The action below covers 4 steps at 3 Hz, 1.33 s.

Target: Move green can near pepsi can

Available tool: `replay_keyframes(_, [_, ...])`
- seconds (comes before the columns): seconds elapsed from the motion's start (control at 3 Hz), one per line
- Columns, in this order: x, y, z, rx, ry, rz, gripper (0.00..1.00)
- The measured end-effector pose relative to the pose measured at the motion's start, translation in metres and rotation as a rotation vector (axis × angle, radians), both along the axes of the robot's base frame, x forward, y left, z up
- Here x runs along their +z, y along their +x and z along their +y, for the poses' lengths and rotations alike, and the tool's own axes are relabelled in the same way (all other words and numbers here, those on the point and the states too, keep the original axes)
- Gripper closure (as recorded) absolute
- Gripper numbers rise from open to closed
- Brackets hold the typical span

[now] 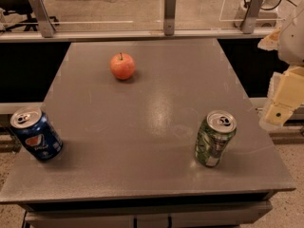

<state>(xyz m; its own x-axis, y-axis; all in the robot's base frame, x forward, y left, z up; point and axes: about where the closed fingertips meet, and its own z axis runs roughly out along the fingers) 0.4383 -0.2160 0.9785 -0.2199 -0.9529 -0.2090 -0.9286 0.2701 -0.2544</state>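
The robot's arm comes in from the right edge of the scene, off the side of the grey, flat-topped metal table (pixel 142 170). Only its last sections show: a white rounded casing above, and below it the blocky, cream-coloured plastic gripper (pixel 281 109), hanging beside the table's right edge, over the floor and not over the tabletop. Whether that claw is open or closed I cannot tell from here, and it holds nothing that I can see.

The green aluminium drink can with white and dark mottling (pixel 214 138) stands to the left of the claw and a little lower in view, near it but apart from it, on the table's front right area.

Sweeping from the left: the dark blue aluminium pepsi can with the round red, white and blue logo (pixel 35 133) stands at the table's front left corner, close to the left edge, its silver top and pull tab facing up. Further back and left of centre sits a round red-orange apple (pixel 122 66) with a short stem, smooth and slightly glossy. Then comes the green can, upright, silver lid with pull tab showing, well apart from the blue one across the table's width.

The tabletop is dull grey with faint scuffs and a soft sheen at the middle. Behind it runs a pale horizontal rail (pixel 95 34) carrying upright metal brackets.
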Motion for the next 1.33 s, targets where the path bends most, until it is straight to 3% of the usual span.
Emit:
replay_keyframes(0.33, [0.000,0.000,0.000,0.001,-0.001,-0.002,0.00])
replay_keyframes(0.67, [-0.002,-0.006,0.002,0.015,-0.080,0.006,0.00])
replay_keyframes(1.0, [-0.013,-0.019,0.007,0.034,-0.145,0.060,0.00])
replay_keyframes(1.33, [-0.031,-0.027,0.020,0.079,-0.122,0.111,0.00])
